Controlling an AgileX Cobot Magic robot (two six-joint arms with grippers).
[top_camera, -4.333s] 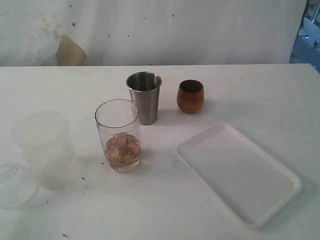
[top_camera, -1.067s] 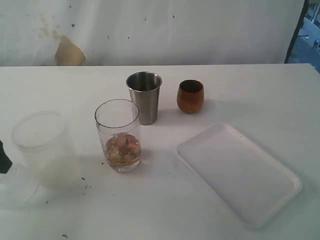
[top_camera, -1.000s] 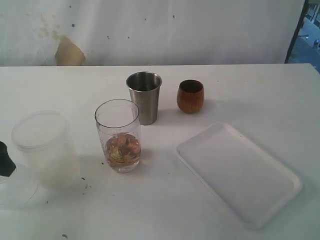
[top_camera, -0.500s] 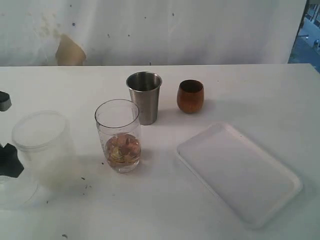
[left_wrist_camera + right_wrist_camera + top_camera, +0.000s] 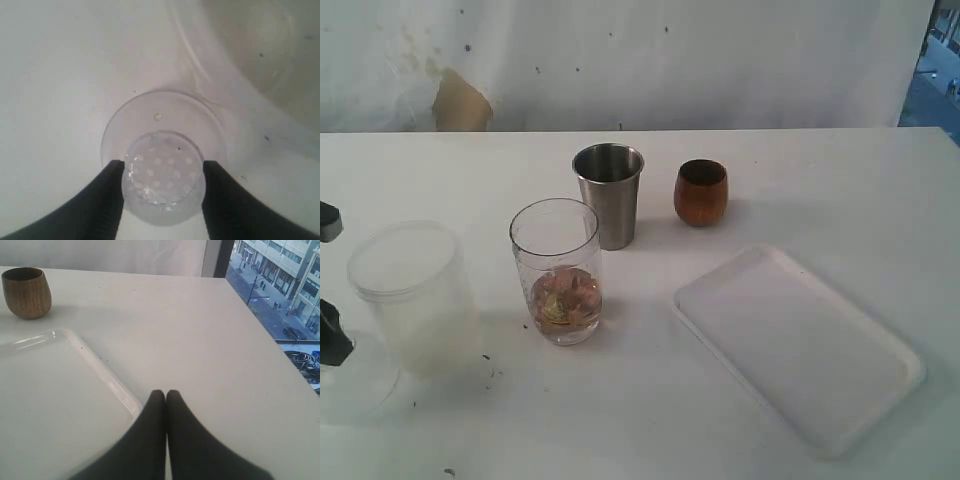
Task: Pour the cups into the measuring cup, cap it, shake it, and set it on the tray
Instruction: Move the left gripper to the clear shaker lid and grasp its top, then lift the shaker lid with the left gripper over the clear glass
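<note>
Where the white table [image 5: 820,180] runs out at the exterior view's left edge, we see the left gripper [image 5: 163,172] set over the clear plastic domed cap [image 5: 160,107]. The cap lies flat on the table with its short round neck [image 5: 164,185] upward. The gripper's two black fingers [image 5: 112,200] stand apart, one on each side of that neck and close against it. Whether they squeeze it we cannot tell. Just beside the cap stands the wide frosted translucent plastic cup [image 5: 412,300], upright.

The tall clear measuring cup [image 5: 558,270] stands upright near the middle of the table, well apart from the cap and uncapped, with a small heap of brownish pieces [image 5: 565,298] at its bottom. Just behind it stands the tapered brushed-steel tumbler [image 5: 608,195]. To the right of that, apart from it, is the small rounded brown wooden cup [image 5: 701,192]. Both are upright. The flat white rectangular tray [image 5: 800,350] lies to the right of the measuring cup, at an angle to the table's edge.

The right gripper [image 5: 166,396] shows only in its own wrist view. We find its black fingers pressed together with nothing between them. Their tips are over the table just off the tray's rim, and the wooden cup stands beyond the tray.
</note>
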